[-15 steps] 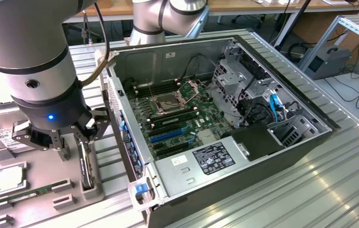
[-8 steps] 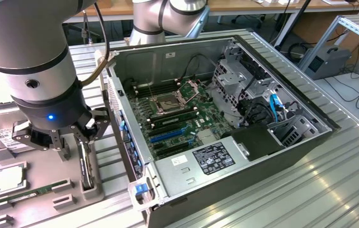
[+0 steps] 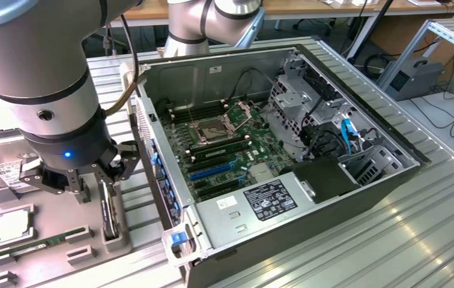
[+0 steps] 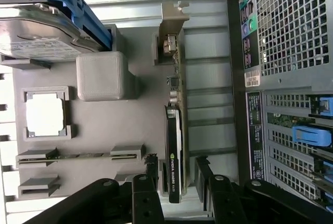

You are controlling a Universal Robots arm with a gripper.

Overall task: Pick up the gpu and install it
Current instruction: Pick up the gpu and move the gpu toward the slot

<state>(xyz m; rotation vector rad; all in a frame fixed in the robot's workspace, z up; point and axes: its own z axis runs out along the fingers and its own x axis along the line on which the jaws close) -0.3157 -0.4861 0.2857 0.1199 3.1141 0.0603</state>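
Note:
The gpu [image 4: 174, 151] stands on edge in a slot of the grey parts tray [image 4: 140, 125], its silvery end bracket [image 4: 171, 23] at the far end. In the exterior view the gpu [image 3: 109, 213] is a thin dark card just below my gripper [image 3: 99, 191], at the exterior view's left beside the computer case. My gripper [image 4: 176, 174] is open. Its black fingers [image 4: 151, 169] stand on either side of the card's near end, with a gap on each side. The open case [image 3: 387, 150] shows the motherboard with blue expansion slots [image 3: 211, 171].
On the tray lie a silver hard drive with a blue bracket [image 4: 36, 36], a square processor [image 4: 46, 118] and a slim green memory stick [image 3: 35, 246]. The case's perforated rear wall [image 4: 291, 26] runs close alongside the gpu. A ribbed metal table [image 3: 387, 240] carries everything.

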